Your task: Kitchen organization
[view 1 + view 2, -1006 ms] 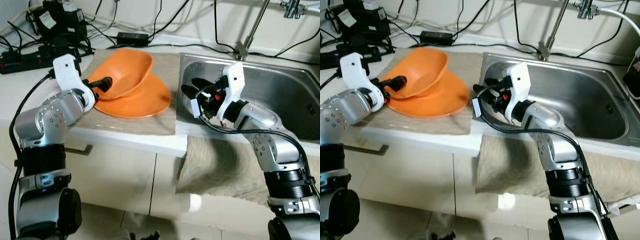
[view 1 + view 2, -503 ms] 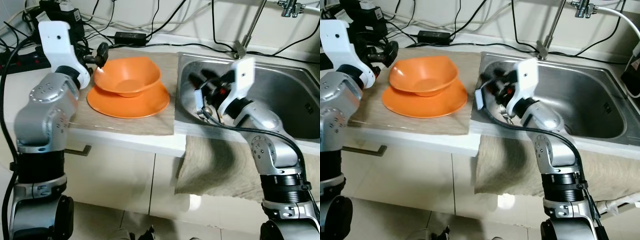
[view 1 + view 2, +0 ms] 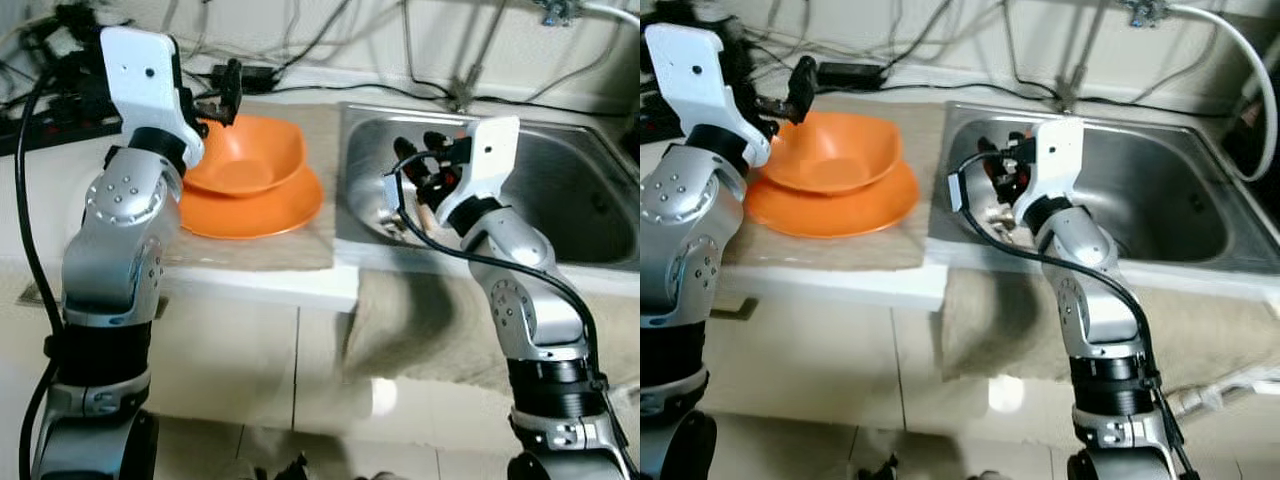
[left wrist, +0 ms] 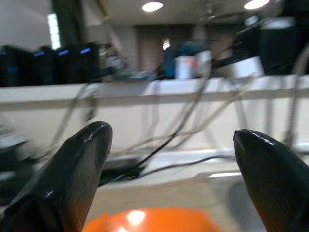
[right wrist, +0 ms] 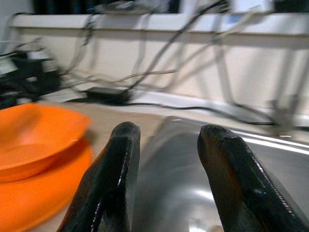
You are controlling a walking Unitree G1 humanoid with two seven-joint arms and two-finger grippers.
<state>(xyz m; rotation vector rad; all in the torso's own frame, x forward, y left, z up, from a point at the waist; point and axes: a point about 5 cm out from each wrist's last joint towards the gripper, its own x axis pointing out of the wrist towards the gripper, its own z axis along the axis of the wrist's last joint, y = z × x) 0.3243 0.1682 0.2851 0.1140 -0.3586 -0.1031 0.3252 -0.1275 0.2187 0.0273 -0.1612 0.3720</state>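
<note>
Bowl [image 3: 245, 155] sits upright in plate [image 3: 262, 209] on tabletop [image 3: 330, 285]. Left gripper [image 4: 174, 159] released, raised above bowl's far rim. Right gripper [image 5: 166, 164] parted, empty, over sink [image 3: 560, 200].

a shallow orange plastic bowl [image 3: 247, 157] sat on a flat orange plate [image 3: 255, 205] on a beige cloth mat [image 3: 270, 250]. the left gripper [image 3: 228, 88] hovered above the bowl's rim; the right gripper [image 3: 418, 160] hung over the stainless steel sink [image 3: 590, 215].
</note>
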